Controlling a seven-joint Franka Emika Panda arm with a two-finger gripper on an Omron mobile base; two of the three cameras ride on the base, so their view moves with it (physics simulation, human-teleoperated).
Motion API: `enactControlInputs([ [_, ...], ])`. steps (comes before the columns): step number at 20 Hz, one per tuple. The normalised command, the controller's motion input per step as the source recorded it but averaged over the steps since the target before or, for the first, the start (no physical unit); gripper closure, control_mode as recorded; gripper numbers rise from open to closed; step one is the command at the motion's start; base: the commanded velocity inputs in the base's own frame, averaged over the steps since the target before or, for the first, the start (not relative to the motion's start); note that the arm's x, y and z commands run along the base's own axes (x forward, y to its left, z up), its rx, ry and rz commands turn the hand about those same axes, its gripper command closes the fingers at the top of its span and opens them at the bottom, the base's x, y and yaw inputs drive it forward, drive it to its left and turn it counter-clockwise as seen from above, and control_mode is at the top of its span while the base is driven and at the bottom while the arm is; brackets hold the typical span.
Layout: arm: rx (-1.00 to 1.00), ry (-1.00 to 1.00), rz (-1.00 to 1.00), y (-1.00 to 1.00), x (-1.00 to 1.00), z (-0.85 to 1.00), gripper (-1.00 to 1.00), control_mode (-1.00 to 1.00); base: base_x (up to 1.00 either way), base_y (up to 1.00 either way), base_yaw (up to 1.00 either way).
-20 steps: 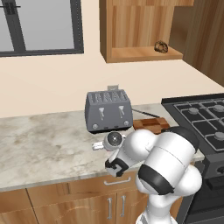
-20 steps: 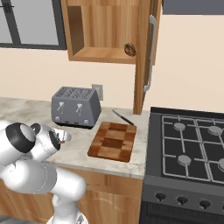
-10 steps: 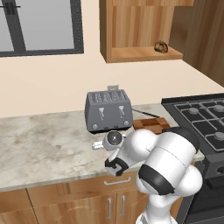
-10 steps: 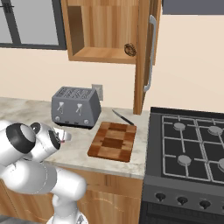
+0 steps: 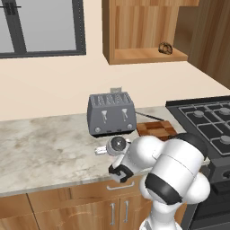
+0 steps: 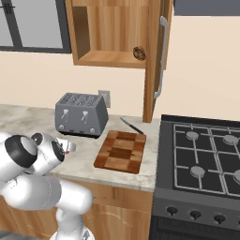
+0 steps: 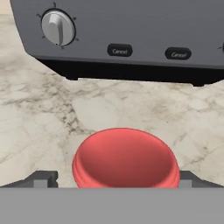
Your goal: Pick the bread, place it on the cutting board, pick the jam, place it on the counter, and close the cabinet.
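- Hand view, left side: one dark fingertip (image 7: 46, 177) stands apart from the jam, a strip of bench (image 7: 39, 127) showing between.
- Hand view, lower middle: jam (image 7: 124, 157), red, lying between the jaws. Jaws spread.
- Hand view, right side: other fingertip (image 7: 189, 178) is close to the jam's edge; contact cannot be told.
- Right base view, left: jaws low over the bench, in front of the toaster (image 6: 80, 115), a spot of red at them.
- Next right: cutting board (image 6: 121, 152), flat on the bench, apart from the jaws.
- Behind the board: knife (image 6: 132, 125), on the bench.
- Above: bread (image 6: 139, 53), on the floor of the wall cabinet (image 6: 110, 57), well above and to the right of the jaws.
- Right of the bread: cabinet door (image 6: 151, 70), open.
- Far right: stove (image 6: 206, 159).
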Motion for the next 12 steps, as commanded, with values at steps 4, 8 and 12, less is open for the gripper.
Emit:
enactControlInputs([
  [4,0.00,0.00,0.00,-0.15,-0.14,0.00,-1.00,-1.00,0.00,0.00,0.00],
  [8,0.00,0.00,0.00,-0.12,-0.01,0.00,-1.00,-1.00,0.00,0.00,0.00],
  [12,0.00,0.00,0.03,-0.05,0.00,0.00,-1.00,-1.00,0.00,0.00,0.00],
])
